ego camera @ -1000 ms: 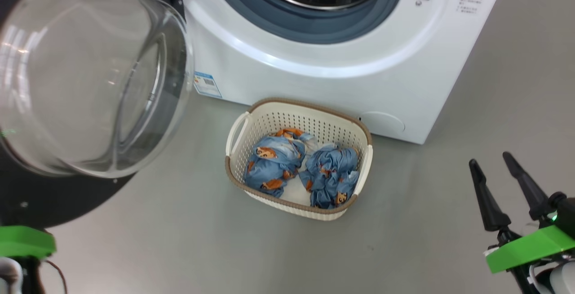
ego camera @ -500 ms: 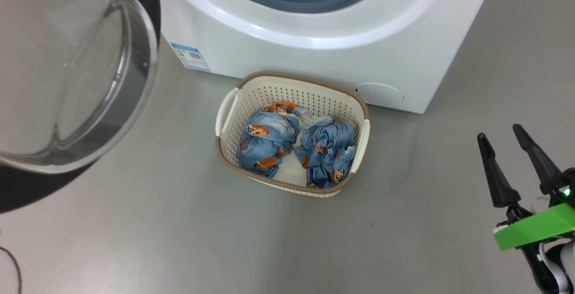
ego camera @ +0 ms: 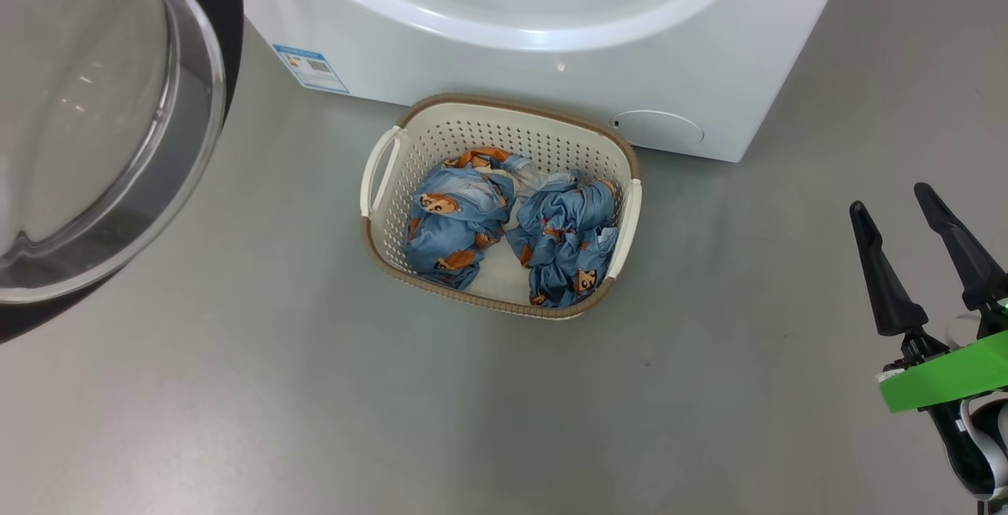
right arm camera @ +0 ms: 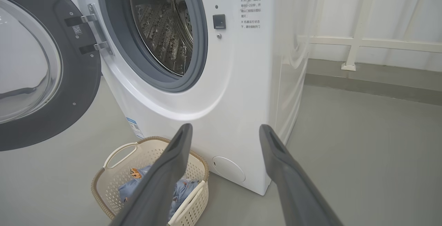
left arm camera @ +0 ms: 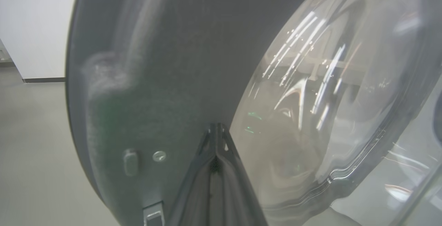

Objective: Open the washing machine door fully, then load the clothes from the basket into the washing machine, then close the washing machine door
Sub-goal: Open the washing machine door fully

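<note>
The left gripper (left arm camera: 216, 129) had its 2 dark fingers shut on nothing, their tip right by the dark inside of the big round black door (left arm camera: 155, 63) with a bulging glass window, and the right gripper (ego camera: 889, 198) had its 2 fingers spread wide and empty. The 2 bundles of light blue clothes (ego camera: 453, 224) with orange-brown cartoon faces lay in the small cream plastic basket (ego camera: 504, 100) with a brown rim, just in front of the big white washing machine (ego camera: 551, 42). They looked soft and light, so pinching a puffy top fold should work.
</note>
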Robot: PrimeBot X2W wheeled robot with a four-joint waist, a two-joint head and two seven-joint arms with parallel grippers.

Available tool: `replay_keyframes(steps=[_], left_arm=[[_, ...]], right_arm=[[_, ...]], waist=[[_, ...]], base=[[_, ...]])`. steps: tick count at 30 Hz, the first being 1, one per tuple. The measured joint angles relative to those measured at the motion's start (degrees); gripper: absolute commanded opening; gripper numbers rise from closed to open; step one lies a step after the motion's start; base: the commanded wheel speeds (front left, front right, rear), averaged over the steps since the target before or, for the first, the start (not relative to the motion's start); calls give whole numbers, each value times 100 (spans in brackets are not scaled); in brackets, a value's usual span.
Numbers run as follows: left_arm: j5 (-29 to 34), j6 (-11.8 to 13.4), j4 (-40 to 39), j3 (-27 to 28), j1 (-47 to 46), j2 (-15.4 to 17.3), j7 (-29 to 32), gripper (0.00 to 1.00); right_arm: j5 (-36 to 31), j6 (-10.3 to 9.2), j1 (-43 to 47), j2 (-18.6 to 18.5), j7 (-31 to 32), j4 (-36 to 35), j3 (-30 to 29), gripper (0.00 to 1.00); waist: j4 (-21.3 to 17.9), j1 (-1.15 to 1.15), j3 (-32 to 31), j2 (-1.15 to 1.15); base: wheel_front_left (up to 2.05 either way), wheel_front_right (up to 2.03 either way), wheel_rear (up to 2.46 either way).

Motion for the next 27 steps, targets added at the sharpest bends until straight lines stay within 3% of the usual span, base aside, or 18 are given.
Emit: replay_keyframes(steps=[11,27], left_arm=[[425,-129,85,235,-97,-49,-19,0],[740,-504,-891,-79,966,-660,-19,0]], right_arm=[[0,0,-16,36,0,30,100,100],[43,0,393,422,0,181,82,100]], waist=[[-58,0,-85,0],[-20,-1,-972,0]], base=[[0,0,0],[0,0,0]])
